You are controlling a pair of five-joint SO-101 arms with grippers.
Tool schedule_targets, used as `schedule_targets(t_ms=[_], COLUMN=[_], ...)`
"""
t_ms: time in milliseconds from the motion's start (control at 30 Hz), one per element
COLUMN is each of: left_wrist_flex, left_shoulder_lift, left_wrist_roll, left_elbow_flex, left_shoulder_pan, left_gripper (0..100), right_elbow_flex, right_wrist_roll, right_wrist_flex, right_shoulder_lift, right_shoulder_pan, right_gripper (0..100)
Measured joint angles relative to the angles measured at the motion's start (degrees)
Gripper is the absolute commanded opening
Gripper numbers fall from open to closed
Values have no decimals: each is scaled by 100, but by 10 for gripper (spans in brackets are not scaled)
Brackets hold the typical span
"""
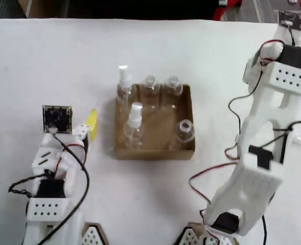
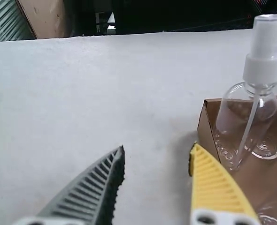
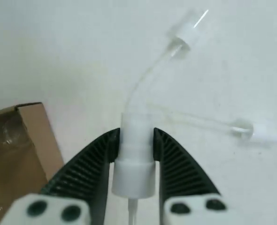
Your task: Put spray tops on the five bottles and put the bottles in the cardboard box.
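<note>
The cardboard box (image 1: 153, 152) at mid-table holds five clear bottles. Two wear white spray tops: one in the far left corner (image 1: 124, 84), (image 2: 251, 112), one at the near left (image 1: 134, 125). The other three bottles (image 1: 149, 84), (image 1: 172, 84), (image 1: 185, 130) have bare necks. My left gripper (image 2: 157, 152) stands open just left of the box, its yellow finger (image 1: 92, 125) close to the box wall (image 2: 209, 124). My right gripper (image 3: 135, 136) is shut on a white spray top (image 3: 134, 161) over the table right of the box (image 3: 16, 154).
Two loose spray tops (image 3: 188, 30), (image 3: 260, 131) with clear tubes lie on the white table beyond the right gripper. The right arm's white links (image 1: 262, 153) and wires rise along the table's right side. The left arm's base (image 1: 48, 209) sits at the near left.
</note>
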Motion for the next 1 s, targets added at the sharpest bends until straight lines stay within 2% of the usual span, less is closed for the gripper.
schedule_targets(t_ms=[167, 300, 433, 567, 700, 1000], left_wrist_flex=[0, 0, 0, 0, 0, 0], left_shoulder_lift=[0, 0, 0, 0, 0, 0], left_wrist_roll=[0, 0, 0, 0, 0, 0], left_elbow_flex=[0, 0, 0, 0, 0, 0], left_shoulder_pan=[0, 0, 0, 0, 0, 0], left_gripper=[207, 207, 207, 207, 207, 207], right_elbow_flex=[1292, 2444, 4062, 5600, 5785, 5582], right_wrist_roll=[35, 158, 299, 914, 1037, 1178], right_wrist_flex=[-44, -686, -2092, -3842, -4721, -4879], right_shoulder_lift=[-1424, -2400, -2963, -3024, -2752, -1371], right_shoulder_pan=[-141, -229, -220, -299, -387, -396], right_gripper=[15, 15, 15, 15, 16, 19])
